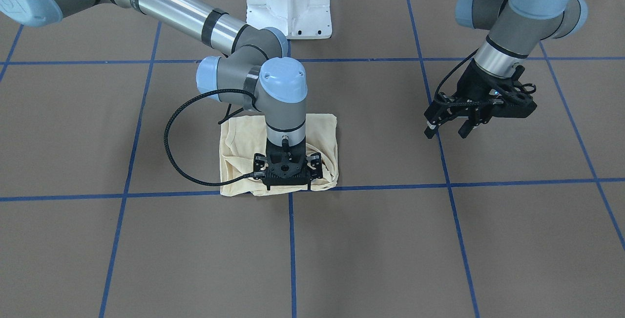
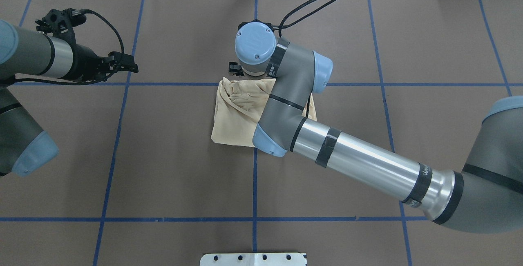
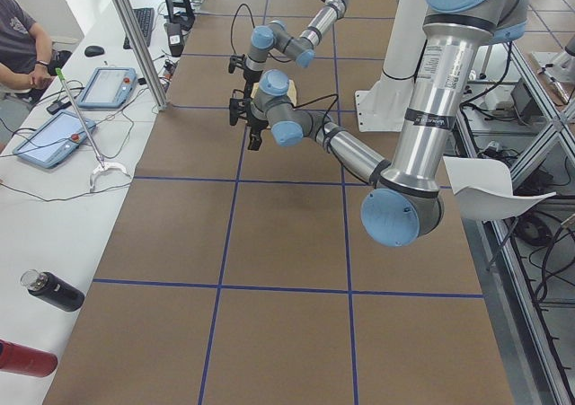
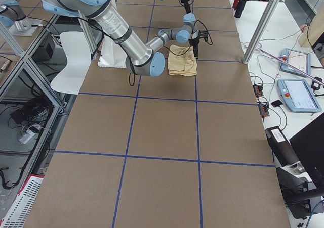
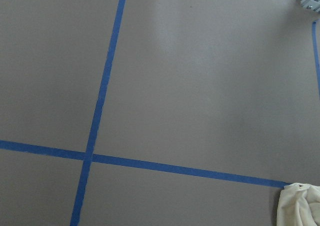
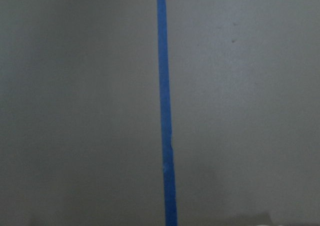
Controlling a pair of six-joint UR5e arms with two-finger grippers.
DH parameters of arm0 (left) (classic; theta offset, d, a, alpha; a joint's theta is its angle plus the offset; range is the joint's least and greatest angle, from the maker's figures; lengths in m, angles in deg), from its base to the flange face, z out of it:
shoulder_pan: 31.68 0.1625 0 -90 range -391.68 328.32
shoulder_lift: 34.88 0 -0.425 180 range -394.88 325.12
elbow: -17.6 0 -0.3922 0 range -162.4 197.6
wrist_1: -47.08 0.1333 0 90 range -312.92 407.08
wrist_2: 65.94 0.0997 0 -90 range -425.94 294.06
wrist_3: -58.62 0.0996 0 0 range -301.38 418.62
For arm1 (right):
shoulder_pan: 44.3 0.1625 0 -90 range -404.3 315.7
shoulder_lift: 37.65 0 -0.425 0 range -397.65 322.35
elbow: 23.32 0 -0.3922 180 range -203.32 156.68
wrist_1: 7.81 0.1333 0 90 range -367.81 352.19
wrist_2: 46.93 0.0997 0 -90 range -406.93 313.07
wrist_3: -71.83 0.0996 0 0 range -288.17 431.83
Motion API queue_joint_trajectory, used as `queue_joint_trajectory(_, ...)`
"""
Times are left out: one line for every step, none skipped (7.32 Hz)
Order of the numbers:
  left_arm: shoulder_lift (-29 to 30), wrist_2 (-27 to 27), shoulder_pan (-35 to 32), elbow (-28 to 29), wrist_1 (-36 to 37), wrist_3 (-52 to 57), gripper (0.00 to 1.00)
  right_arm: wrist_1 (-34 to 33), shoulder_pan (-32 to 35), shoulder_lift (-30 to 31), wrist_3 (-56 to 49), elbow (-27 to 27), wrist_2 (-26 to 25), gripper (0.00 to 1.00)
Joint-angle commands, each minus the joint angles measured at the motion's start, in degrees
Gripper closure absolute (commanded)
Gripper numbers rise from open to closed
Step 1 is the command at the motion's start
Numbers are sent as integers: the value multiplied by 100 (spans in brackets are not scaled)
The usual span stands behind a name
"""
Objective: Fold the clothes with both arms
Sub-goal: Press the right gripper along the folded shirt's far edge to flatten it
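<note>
at the centre of the brown paper-covered table, the pale cream-yellow thin-fabric shirt lies folded into a compact rumpled rectangle. the right arm's black two-finger gripper points straight down at its operator-side edge, fingers open. well apart on the robot's left, the left arm's black two-finger gripper hangs above the table, fingers spread, holding nothing.
</note>
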Motion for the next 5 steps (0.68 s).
queue_joint_trajectory(2, -6, 0, -2, 8, 1, 0, 32, 160, -103, -88, 75, 71, 2)
queue_joint_trajectory(-7, -7, 0, -2, 8, 10, 0, 24, 143, -121, -98, -99, 272, 1)
queue_joint_trajectory(-7, -7, 0, -2, 8, 10, 0, -20, 64, 27, -89, -379, 361, 1)
queue_joint_trajectory(-7, -7, 9, 6, 8, 10, 0, -125, -93, 202, -80, -695, 440, 1)
queue_joint_trajectory(-7, -7, 9, 6, 8, 10, 0, -317, -138, 265, -71, -794, 632, 1)
